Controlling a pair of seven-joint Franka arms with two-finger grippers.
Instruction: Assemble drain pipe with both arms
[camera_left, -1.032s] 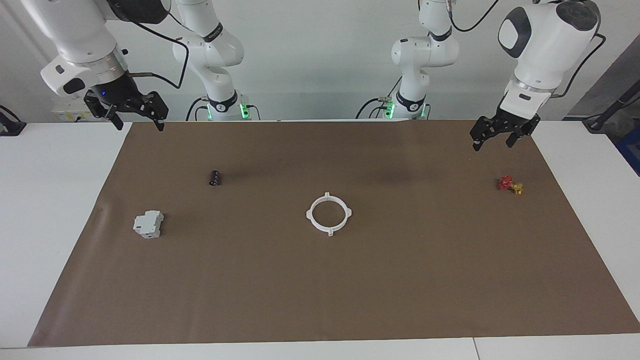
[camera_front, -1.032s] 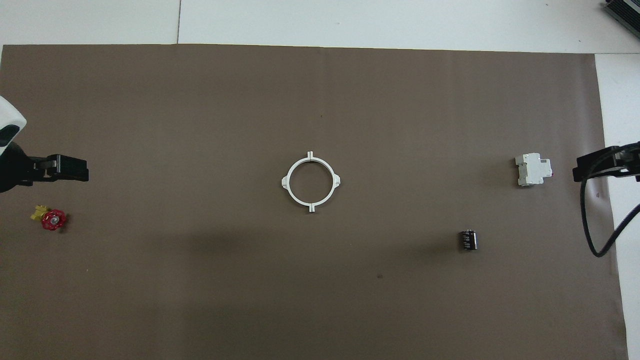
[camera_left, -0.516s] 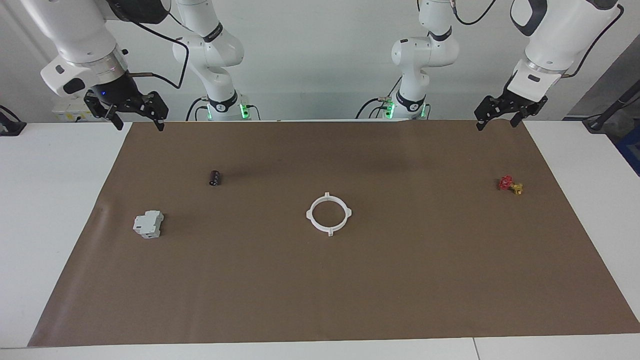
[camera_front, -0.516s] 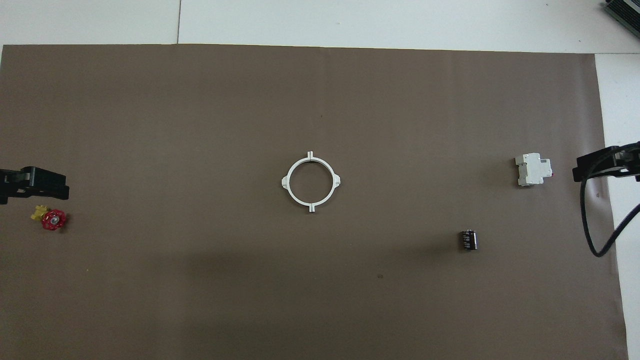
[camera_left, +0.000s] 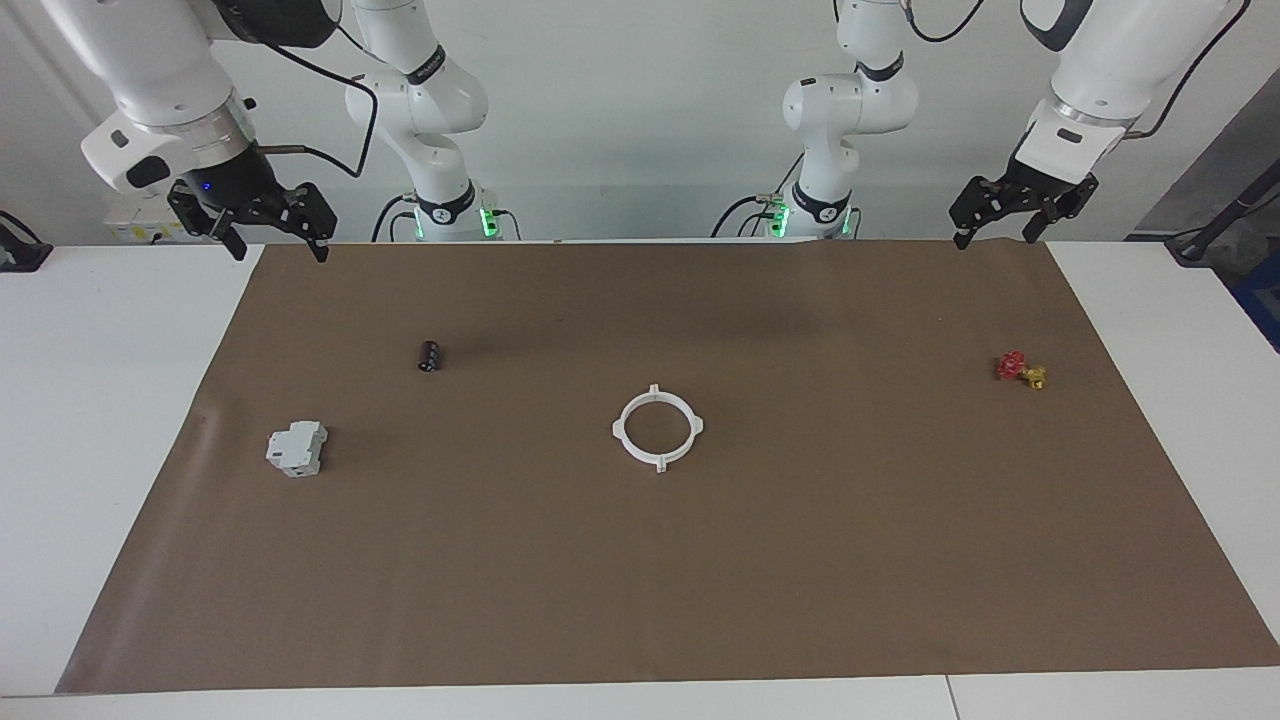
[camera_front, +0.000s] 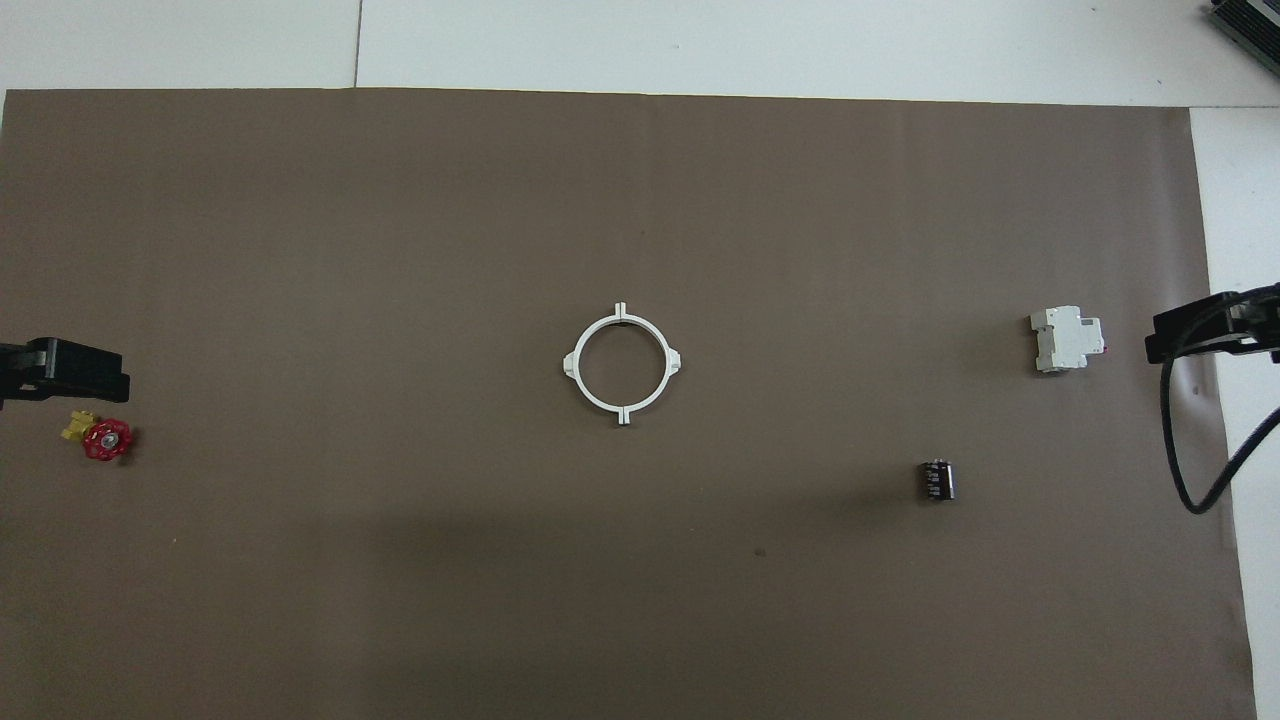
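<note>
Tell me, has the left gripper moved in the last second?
Yes. The left gripper rose and pulled back toward its base, away from the red valve.

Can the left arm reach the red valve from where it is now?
Probably yes: the left gripper hangs open above the mat's edge, and nothing stands between it and the red valve.

Robotics lab: two white arms (camera_left: 420, 90) bolted at bench, brown mat (camera_left: 800, 560) on table.
</note>
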